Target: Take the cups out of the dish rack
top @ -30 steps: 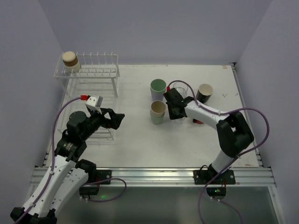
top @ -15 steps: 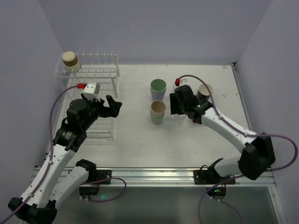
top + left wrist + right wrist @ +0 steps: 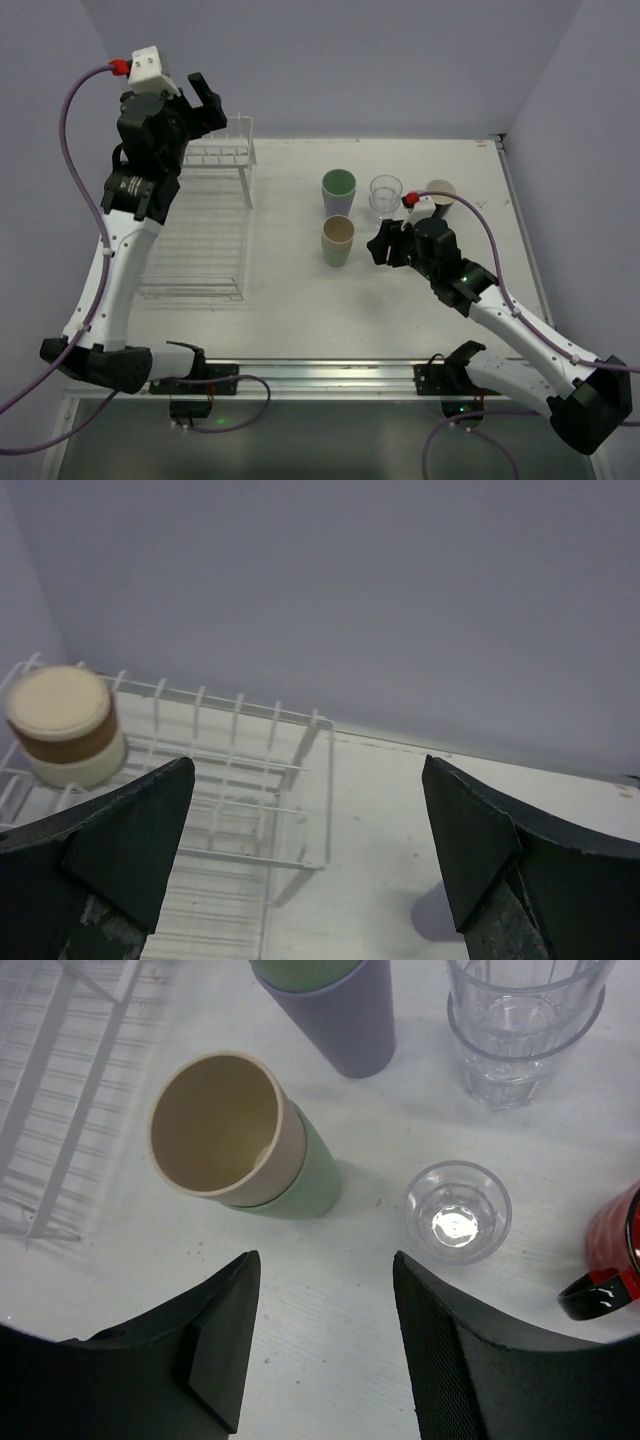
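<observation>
- The dish rack [image 3: 197, 252] lies along the left side of the top view. Its long flat grid base is in the middle left, and its raised pegged shelf is at the upper left, partly behind the left arm.
- In the left wrist view one banded cup [image 3: 64, 726] stands upside down on that shelf at the left edge of the frame. It is cream with a brown band round its middle.
- The other cups stand upright on the table [image 3: 290, 320] in the centre of the top view, well apart from the rack.
- A beige cup [image 3: 214, 1120] is nested inside a pale green cup [image 3: 305, 1185], its cream inside showing.
- Above that pair in the frame, a green cup [image 3: 338, 183] sits inside a purple cup [image 3: 350, 1020].
- Two stacked clear glasses [image 3: 520, 1020] stand at the upper right of the right wrist view.
- A small clear glass [image 3: 457, 1211] stands alone below them, and a red cup [image 3: 615, 1245] is cut off by the right edge.
- A black cup [image 3: 443, 188] with a cream inside stands right of the glass stack in the top view, partly behind the right arm.
- The left tool [image 3: 308, 780] is raised high over the shelf end of the rack, fingers spread wide, gripping nothing.
- The right tool [image 3: 322, 1290] hovers over the table, below the beige-and-green pair and the small glass in its own view. Its fingers are about half open and grip nothing.
- The table is white and lightly scuffed, with pale lavender-grey walls [image 3: 350, 70] on three sides.
</observation>
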`<state>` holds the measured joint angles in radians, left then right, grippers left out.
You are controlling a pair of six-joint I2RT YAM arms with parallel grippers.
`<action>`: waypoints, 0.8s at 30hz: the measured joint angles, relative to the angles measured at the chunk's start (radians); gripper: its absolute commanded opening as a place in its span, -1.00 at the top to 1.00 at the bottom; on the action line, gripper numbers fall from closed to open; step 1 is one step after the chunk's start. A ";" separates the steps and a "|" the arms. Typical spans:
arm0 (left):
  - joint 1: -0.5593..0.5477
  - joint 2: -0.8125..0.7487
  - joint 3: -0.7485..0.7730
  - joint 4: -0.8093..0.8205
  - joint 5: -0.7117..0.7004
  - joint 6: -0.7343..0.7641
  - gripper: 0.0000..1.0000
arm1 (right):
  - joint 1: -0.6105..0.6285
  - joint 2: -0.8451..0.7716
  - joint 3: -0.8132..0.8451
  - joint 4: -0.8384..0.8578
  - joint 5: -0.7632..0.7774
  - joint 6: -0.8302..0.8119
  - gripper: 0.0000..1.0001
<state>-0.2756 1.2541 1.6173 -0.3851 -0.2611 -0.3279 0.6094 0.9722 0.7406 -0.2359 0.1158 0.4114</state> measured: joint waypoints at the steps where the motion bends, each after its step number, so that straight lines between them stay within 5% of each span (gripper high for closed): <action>1: 0.043 0.041 0.021 -0.005 -0.003 0.000 -1.00 | 0.000 -0.016 -0.016 0.021 -0.009 0.006 -0.17; 12: 0.334 0.277 0.070 -0.072 -0.068 0.007 -1.00 | 0.000 -0.030 -0.052 0.151 -0.119 0.047 -0.25; 24: 0.402 0.452 0.151 -0.071 -0.044 0.034 -0.92 | 0.000 -0.003 -0.061 0.173 -0.188 0.060 -0.29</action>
<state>0.1268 1.7061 1.7683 -0.4561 -0.3050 -0.2943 0.6094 0.9688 0.6800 -0.0628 -0.0723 0.4709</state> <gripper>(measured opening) 0.994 0.641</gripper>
